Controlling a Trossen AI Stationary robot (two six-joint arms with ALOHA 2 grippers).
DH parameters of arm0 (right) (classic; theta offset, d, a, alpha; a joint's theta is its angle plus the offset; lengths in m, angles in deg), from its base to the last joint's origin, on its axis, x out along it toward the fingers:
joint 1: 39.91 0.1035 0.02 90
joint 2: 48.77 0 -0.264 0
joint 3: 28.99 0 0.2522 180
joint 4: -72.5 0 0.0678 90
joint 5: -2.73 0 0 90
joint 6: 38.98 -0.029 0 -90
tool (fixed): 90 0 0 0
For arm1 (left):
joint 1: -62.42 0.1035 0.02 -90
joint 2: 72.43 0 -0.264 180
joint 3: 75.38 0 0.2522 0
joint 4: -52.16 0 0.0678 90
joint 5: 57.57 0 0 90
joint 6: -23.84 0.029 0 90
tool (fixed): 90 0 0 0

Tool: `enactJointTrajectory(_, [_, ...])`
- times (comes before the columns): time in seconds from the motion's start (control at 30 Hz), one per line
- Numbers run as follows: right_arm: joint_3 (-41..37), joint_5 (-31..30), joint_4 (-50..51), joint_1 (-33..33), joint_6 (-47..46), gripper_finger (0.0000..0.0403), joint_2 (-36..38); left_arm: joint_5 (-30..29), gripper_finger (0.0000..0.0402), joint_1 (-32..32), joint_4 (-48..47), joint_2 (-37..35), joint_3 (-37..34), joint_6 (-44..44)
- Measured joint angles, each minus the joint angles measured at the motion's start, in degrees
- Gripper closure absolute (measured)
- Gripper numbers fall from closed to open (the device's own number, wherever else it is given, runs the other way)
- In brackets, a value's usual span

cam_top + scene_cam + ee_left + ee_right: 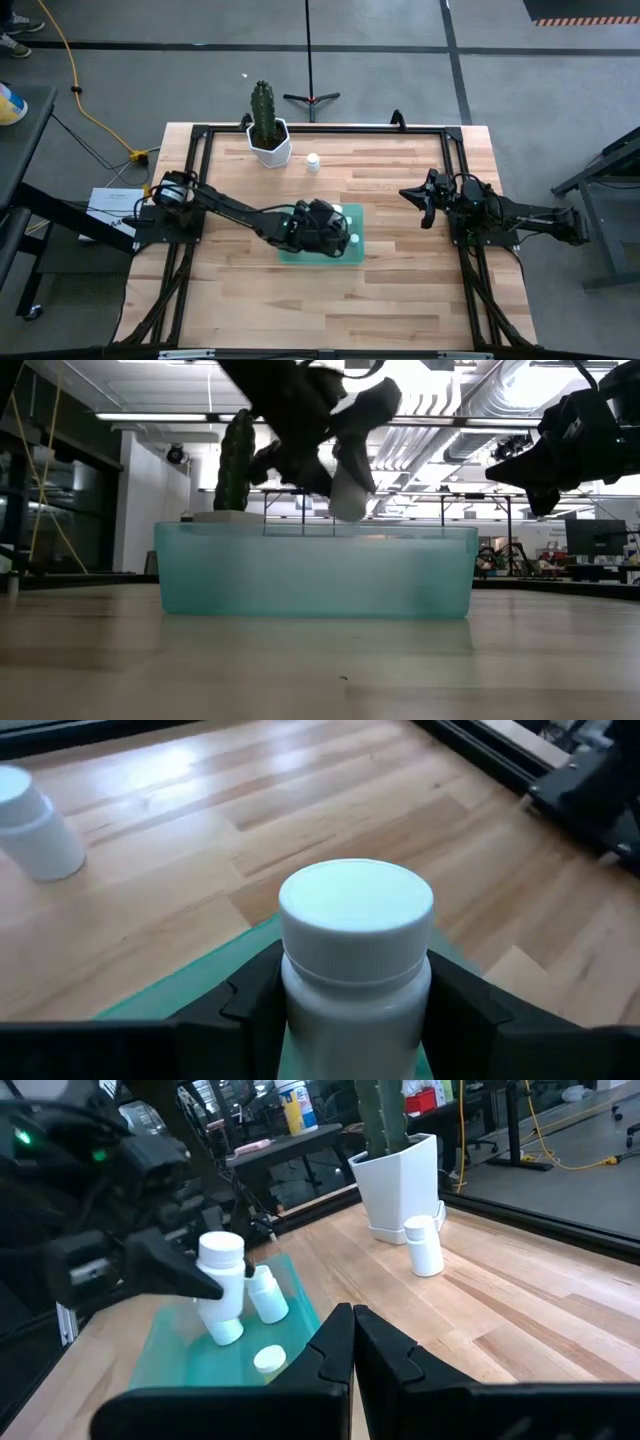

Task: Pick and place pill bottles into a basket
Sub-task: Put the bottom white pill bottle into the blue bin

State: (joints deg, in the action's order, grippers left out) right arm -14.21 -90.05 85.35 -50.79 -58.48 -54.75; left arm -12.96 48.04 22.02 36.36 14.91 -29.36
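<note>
My left gripper, at the high view's centre, clamps a pill bottle above the basket for dropping; my right gripper, closed, waits at right.

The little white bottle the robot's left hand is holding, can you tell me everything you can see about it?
The small white plastic pill bottle is a plain cylinder with a wide round cap, ribbed around its edge, closed. It stands upright, clamped on both sides by the left gripper and hanging in the air over the shallow translucent green plastic basket, its bottom about level with the rim. Only the dark fingers touch it.
</note>
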Motion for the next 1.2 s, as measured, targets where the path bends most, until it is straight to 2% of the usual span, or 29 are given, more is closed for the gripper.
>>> enactJointTrajectory(0.2, [0.1,0.2,0.7,0.0,0.0,0.0402,0.0,-3.0,0.0191,0.1,4.8,0.0,-5.5,-2.6])
enactJointTrajectory(0.5, [0.1,0.1,0.8,0.0,0.3,0.0402,0.0,-6.0,0.0184,0.1,6.0,0.0,-7.7,2.3])
enactJointTrajectory(0.7, [0.1,0.1,0.9,0.0,0.4,0.0402,0.0,-7.7,0.019,0.4,6.9,0.1,-10.4,1.7])
enactJointTrajectory(0.9, [0.1,0.3,0.9,0.0,0.4,0.0402,0.0,-8.7,0.0182,1.0,12.1,0.1,-13.6,0.4])
enactJointTrajectory(1.2, [0.0,2.1,1.2,0.0,0.4,0.0402,0.0,-11.5,0.0184,1.3,12.5,0.1,-14.1,3.2])
